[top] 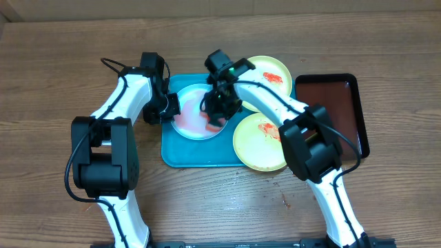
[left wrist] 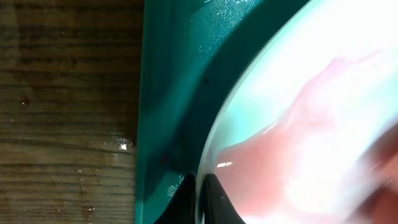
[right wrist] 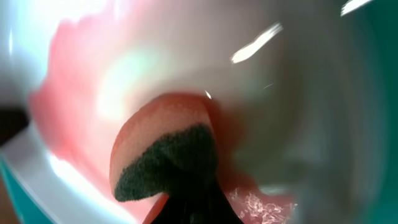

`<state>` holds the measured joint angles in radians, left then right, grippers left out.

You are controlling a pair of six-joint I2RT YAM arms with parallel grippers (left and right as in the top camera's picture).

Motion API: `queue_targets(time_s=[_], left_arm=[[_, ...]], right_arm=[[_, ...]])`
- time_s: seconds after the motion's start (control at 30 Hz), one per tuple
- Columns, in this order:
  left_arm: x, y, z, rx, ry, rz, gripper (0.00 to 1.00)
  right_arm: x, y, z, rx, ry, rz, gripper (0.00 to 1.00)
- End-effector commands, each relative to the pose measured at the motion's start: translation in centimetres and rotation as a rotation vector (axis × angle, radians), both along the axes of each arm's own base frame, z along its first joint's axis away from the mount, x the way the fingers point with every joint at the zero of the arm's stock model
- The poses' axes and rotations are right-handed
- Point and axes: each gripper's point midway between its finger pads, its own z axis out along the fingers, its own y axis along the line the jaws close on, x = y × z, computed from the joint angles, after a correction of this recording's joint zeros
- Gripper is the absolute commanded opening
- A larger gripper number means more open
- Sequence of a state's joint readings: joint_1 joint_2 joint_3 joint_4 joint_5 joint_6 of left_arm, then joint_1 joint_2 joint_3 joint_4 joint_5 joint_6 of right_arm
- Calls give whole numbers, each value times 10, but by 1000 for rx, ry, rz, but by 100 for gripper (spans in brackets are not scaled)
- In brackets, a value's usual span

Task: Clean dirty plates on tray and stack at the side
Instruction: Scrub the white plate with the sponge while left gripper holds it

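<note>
Wooden table point(top: 41, 83), teal tray point(top: 193, 153), dark reddish tray point(top: 331, 103)

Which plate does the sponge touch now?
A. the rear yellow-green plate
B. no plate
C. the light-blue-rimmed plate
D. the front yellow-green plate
C: the sponge presses on the light-blue-rimmed plate in the teal tray, amid a pink smear; the two yellow-green plates lie apart from it, to the right in the overhead view.

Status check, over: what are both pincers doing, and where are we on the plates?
Left pincer shut on rim of blue-rimmed plate. Right pincer shut on sponge, on that plate. Two yellow-green plates sauced. Nothing blocking.
</note>
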<state>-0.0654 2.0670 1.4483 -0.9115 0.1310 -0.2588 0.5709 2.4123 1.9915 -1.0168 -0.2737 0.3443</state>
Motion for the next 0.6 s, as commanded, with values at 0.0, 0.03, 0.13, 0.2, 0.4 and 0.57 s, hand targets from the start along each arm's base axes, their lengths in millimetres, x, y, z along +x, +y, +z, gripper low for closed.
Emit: queue_targets(time_s=[0.0,0.03,0.13,0.2,0.4,0.57], left_arm=[[-6,12,-14,55,40,4,4],[-6,12,-14,55,40,4,4],[-6,12,-14,55,39,4,4],[-6,12,-14,56,39,4,4],[-6,12,-14,55,40,4,4],[-6,12,-14,55,40,4,4]], right_arm=[[39,-45,-19,-136,-100,-120,4],[43,-40,-18,-112,-111,-119,4],[48,-17,-12,-32,-145,-95,4],[47,1,-8,22,-161,-70,4],[26,44,-13,85,-152,-11,4],[-6,71,-19,96,-109,63,4]])
